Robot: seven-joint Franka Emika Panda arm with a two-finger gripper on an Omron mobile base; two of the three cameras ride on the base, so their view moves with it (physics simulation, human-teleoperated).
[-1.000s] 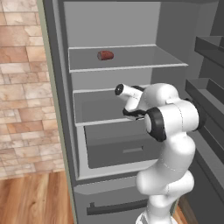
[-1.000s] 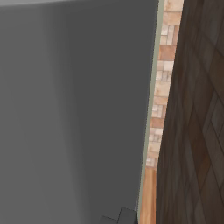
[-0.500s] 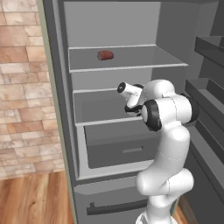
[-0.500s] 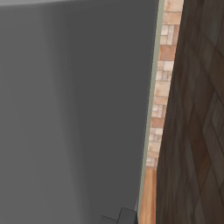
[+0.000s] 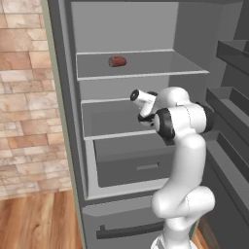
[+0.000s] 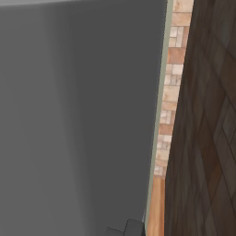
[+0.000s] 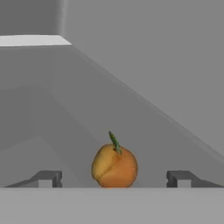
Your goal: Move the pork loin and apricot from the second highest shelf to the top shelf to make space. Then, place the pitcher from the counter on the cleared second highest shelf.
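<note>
The pork loin [image 5: 117, 61], a stubby reddish-brown piece, lies on the top shelf [image 5: 146, 73] toward the left. My arm reaches into the fridge at the level of the second highest shelf [image 5: 111, 135]. In the hand view the apricot [image 7: 114, 165], orange with a green stem, rests on that shelf's grey floor [image 7: 48, 131]. It sits between the two dark tips of my gripper [image 7: 114, 178]. The gripper is open, with a clear gap on each side of the fruit. The pitcher and the counter are out of view.
A grey drawer [image 5: 132, 166] sits just under the second highest shelf. The open fridge door with its bins [image 5: 229, 97] stands to the right of my arm. A brick wall [image 5: 24, 97] lies left of the fridge. A grey panel [image 6: 73, 115] fills most of the right base view.
My arm's big elbow joint has risen a little and drawn closer to the shelf. The pork loin has not moved.
</note>
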